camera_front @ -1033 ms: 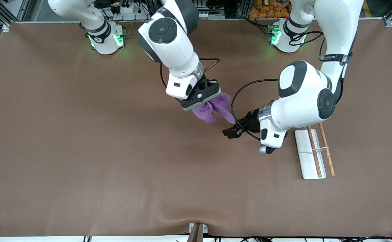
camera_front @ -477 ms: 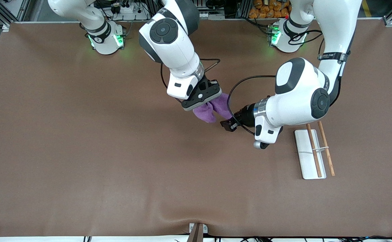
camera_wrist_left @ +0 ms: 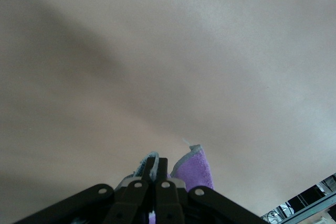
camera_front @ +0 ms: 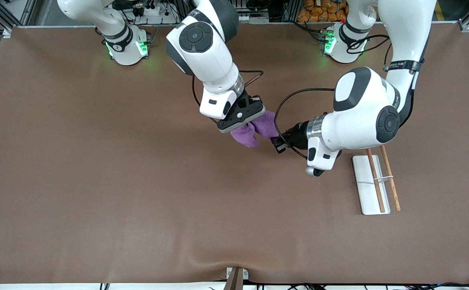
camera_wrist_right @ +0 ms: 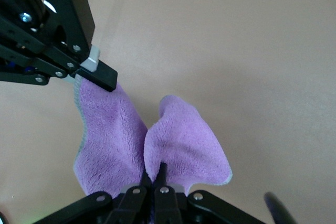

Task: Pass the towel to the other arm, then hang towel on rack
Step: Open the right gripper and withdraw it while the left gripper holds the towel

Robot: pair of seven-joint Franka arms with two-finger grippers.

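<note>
The purple towel [camera_front: 254,132] hangs in the air over the middle of the table, folded into two lobes. My right gripper [camera_front: 247,125] is shut on its upper fold; the right wrist view shows its jaws [camera_wrist_right: 154,170] pinching the cloth [camera_wrist_right: 178,135]. My left gripper [camera_front: 277,143] reaches in steeply downward from the rack's side and is shut on the towel's grey-edged corner [camera_wrist_left: 197,167], its jaws [camera_wrist_left: 157,163] pressed together. It also shows in the right wrist view [camera_wrist_right: 97,74] at that corner. The rack [camera_front: 375,183] lies flat on the table toward the left arm's end.
A black cable [camera_front: 282,110] loops from the left wrist beside the towel. The left arm's elbow [camera_front: 363,108] hangs over the table next to the rack. A clamp [camera_front: 236,277] sits at the table's front edge.
My left gripper has moved from over the bare table up to the towel's hanging corner and has shut on it. The right gripper and towel have stayed in place.
</note>
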